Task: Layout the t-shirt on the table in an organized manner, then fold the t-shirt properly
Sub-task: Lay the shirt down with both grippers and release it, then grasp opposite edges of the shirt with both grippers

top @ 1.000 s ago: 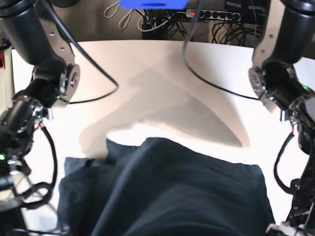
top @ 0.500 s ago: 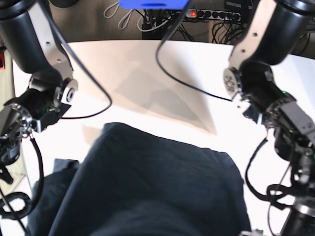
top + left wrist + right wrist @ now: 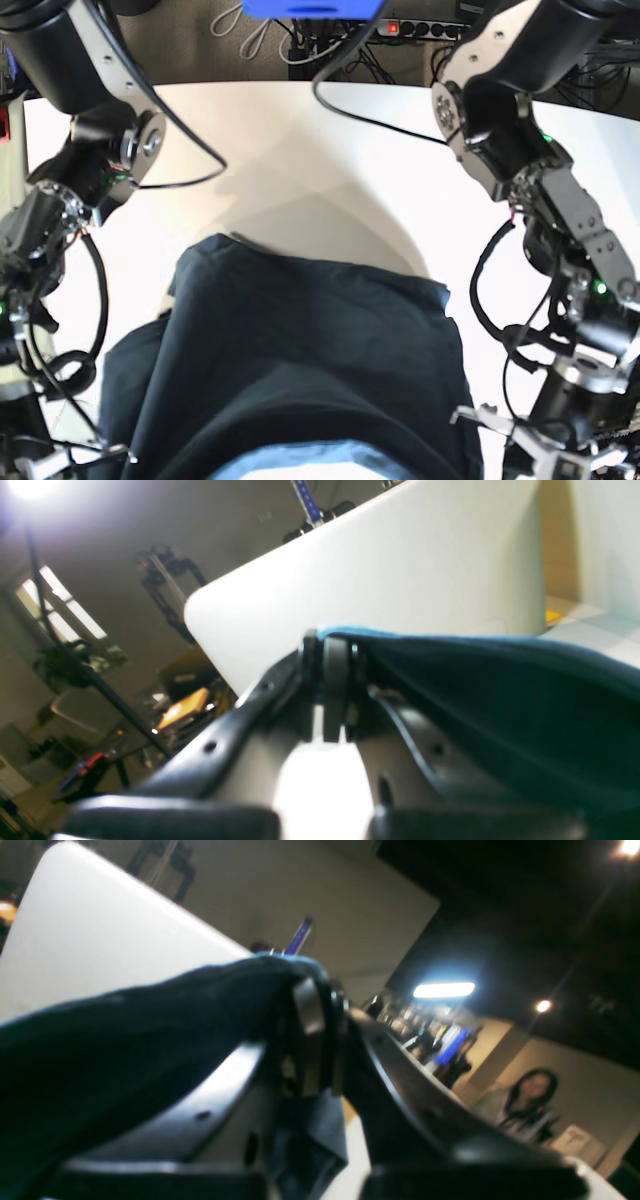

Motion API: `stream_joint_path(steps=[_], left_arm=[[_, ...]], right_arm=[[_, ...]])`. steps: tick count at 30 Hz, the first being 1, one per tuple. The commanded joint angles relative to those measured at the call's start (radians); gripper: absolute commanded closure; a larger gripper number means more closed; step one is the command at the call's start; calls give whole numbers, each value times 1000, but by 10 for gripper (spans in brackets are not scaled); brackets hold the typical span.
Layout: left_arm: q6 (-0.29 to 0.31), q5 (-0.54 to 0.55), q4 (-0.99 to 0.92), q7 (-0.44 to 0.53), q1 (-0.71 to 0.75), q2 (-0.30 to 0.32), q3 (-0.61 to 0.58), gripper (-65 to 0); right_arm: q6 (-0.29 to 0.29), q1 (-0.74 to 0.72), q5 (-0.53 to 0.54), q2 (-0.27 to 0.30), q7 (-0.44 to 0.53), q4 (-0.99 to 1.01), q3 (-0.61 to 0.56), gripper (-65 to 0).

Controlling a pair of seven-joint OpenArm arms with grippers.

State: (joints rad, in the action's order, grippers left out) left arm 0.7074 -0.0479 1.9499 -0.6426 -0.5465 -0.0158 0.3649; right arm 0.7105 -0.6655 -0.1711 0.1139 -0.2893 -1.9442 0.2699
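Observation:
The dark navy t-shirt (image 3: 300, 370) hangs lifted over the white table (image 3: 300, 140), spread between both arms and filling the lower middle of the base view. In the left wrist view my left gripper (image 3: 331, 652) is shut on an edge of the t-shirt (image 3: 500, 695), and the fabric stretches off to the right. My right gripper (image 3: 320, 1005) is shut on another bunched edge of the t-shirt (image 3: 125, 1050), whose cloth runs left and hangs below the jaws. In the base view the cloth and the frame's lower edge hide both sets of fingertips.
Black cables (image 3: 400, 125) trail from the arms across the far half of the table. A power strip (image 3: 430, 28) with tangled leads lies beyond the far edge. A person (image 3: 530, 1100) stands in the background of the right wrist view.
Both arms have moved down, carrying the t-shirt lower. Its far edge has moved further up the table and the cloth hangs narrower.

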Motion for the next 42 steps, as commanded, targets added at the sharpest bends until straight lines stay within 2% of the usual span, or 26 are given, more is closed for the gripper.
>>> stream_joint_path(steps=[1,6,14,18,21,23,25,28,30,31,33,37,39,42], left_arm=[[-9,7,-24,23,-34,12,1,-4],[-9,-2,-234,22,-105,44,-7,-5],[-9,-139,-650,31,-277,38,-4,-6],[-9,-205,-917,34,-383,47,3,-16],[-9,-223,-1154,56,-465,80,3,-87],[-9,-221,-1326,66,-541,95,4,-179],[-9,-220,-1454,77,-588,113,23,-243],[-9,-169,-1566,88,-640,150,135,-313],[-79,-111,-1579,96,-643,164,220,-320],[-96,-76,-1576,91,-643,182,268,-321],[-93,-22,-1576,66,-633,219,331,-321],[-50,64,-1573,-122,-508,290,334,-324],[-15,93,-1541,-127,-418,296,311,-324],[-9,151,-1388,-136,-257,287,279,-324]], right_arm=[[-12,-38,12,5,25,21,-1,0],[-12,-132,12,2,25,257,-4,0],[-12,-343,9,7,25,733,-7,0],[-12,-420,3,51,19,974,-22,-8],[-12,-481,-41,66,20,1184,-80,-127],[-12,-495,-68,85,17,1290,-111,-255],[-12,-494,-75,91,6,1325,-137,-356],[-12,-477,-75,94,-32,1325,-159,-482],[-12,-466,-74,109,-46,1313,-159,-517],[-12,-463,-72,112,-57,1288,-157,-523],[-12,-417,-71,117,-106,1198,-157,-523],[-12,-182,-69,163,-230,802,-130,-523],[-12,-30,-69,165,-245,601,-119,-523],[-12,163,-69,165,-247,412,-119,-523]])
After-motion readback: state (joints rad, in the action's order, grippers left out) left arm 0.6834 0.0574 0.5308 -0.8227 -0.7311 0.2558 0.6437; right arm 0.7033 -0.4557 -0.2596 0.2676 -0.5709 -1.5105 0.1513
